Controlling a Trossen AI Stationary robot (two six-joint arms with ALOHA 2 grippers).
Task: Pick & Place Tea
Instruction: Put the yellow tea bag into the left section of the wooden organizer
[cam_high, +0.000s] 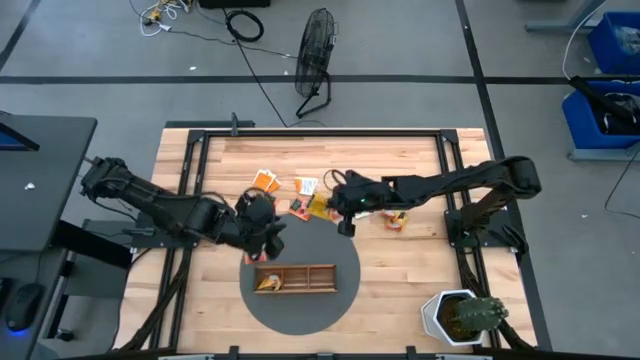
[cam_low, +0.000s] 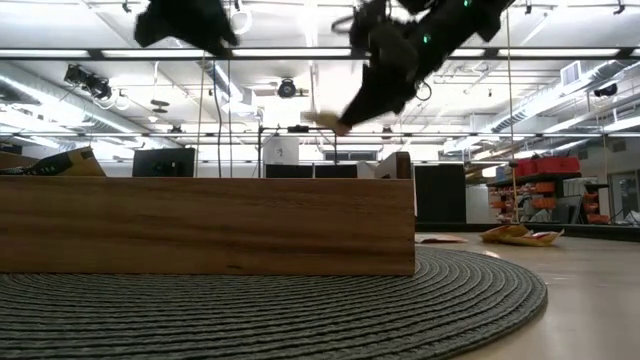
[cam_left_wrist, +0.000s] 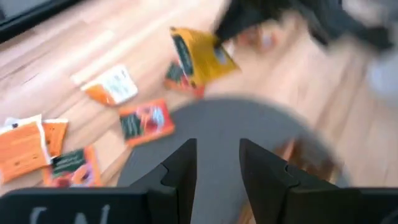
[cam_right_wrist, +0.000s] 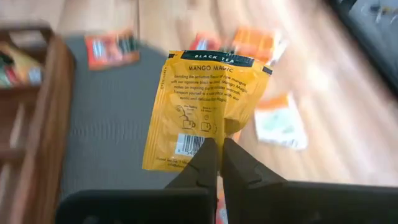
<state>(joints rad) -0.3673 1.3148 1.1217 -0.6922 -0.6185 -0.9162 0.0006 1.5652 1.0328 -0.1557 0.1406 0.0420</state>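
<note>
Tea first: my right end effector (cam_right_wrist: 217, 163) is clenched on a yellow sachet (cam_right_wrist: 202, 106), pinching it by one edge so the packet stands out past the fingertips with its printed face toward the wrist camera. From above, that end effector (cam_high: 345, 222) sits over the far edge of the round grey mat (cam_high: 300, 300), just beside the loose sachets. In the low view the sachet (cam_low: 322, 121) is held well above the tabletop, higher than the tray wall.

My left end effector (cam_left_wrist: 217, 162) has its fingers apart with nothing between them; through the gap I see only mat. From above it (cam_high: 262, 243) hangs over the mat's left far side, just beyond the tray (cam_high: 296, 279).

That wooden tray rests on the mat, and at least one sachet (cam_high: 267, 284) already lies in its left end compartment.

Other sachets lie on the bare tabletop (cam_high: 400, 270) beyond the mat: an orange pair (cam_high: 266, 181) to the left, a white one (cam_high: 306, 186) near the middle, a red one (cam_high: 299, 207) at the mat's edge, and another (cam_high: 396, 220) off to the right under the right arm. A potted cactus (cam_high: 462, 316) stands at the near right corner.
</note>
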